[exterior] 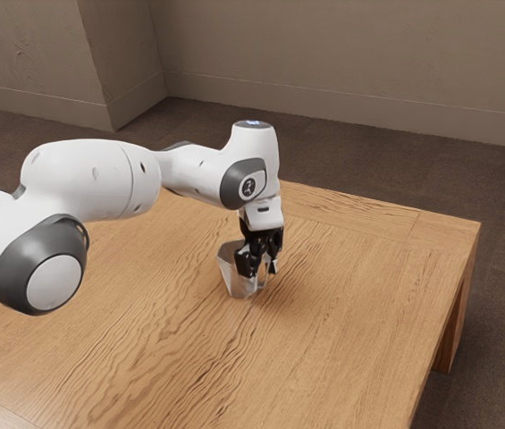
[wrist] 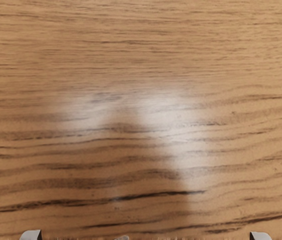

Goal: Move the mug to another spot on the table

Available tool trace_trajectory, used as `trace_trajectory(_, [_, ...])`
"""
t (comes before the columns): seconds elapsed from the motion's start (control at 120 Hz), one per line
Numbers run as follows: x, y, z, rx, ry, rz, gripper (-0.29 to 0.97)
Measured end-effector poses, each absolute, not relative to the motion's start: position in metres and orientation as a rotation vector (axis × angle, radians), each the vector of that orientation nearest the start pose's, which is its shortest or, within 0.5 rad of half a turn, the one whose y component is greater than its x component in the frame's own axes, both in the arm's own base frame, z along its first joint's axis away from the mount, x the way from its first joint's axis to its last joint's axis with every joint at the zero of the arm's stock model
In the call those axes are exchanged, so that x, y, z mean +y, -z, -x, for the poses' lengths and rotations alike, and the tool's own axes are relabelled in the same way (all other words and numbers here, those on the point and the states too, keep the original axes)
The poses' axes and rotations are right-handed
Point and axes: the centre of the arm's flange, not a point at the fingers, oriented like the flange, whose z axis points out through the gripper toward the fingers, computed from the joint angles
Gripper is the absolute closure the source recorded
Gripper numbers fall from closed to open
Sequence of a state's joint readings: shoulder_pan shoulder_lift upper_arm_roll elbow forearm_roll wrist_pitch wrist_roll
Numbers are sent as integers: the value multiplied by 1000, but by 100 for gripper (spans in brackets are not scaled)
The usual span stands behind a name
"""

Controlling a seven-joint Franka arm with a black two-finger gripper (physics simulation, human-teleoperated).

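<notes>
Presently the gripper (exterior: 261, 266) hangs vertical, low over the table (exterior: 368, 304). The mug (exterior: 234, 279) stands mid-table, directly against it and offset toward the exterior view's left. Whether the gripper is closed on the mug cannot be told.

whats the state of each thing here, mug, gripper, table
mug: upright, seems to rest on the table, not tipped
gripper: pointing down, low at the mug's rim; open or shut is not clear
table: level wooden top, bearing the mug near its middle
</notes>
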State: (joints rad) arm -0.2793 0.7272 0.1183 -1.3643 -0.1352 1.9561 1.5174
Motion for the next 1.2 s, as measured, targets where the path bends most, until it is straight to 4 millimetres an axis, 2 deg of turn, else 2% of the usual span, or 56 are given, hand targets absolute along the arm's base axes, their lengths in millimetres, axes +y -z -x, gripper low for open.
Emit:
trace_trajectory(0.15, [-141,-284,-706,2370,-108,2217,43])
trace_trajectory(0.225, [-142,-297,-707,2360,-84,2214,47])
trace_trajectory(0.267, [-142,-304,-707,2356,-69,2211,57])
trace_trajectory(0.292, [-142,-308,-707,2353,-63,2211,59])
trace_trajectory(0.5, [-142,-319,-706,2341,-46,2212,68])
trace_trajectory(0.6, [-142,-337,-706,2330,-13,2201,71])
trace_trajectory(0.683, [-142,-361,-705,2316,25,2187,72])
trace_trajectory(0.783, [-131,-371,-698,2294,16,2198,73])
trace_trajectory(0.85, [-113,-371,-690,2265,-16,2229,73])
trace_trajectory(0.933, [-89,-361,-675,2231,-78,2284,74])
trace_trajectory(1.117, [-64,-348,-654,2185,-139,2351,73])
trace_trajectory(1.2, [-55,-333,-644,2170,-176,2381,73])
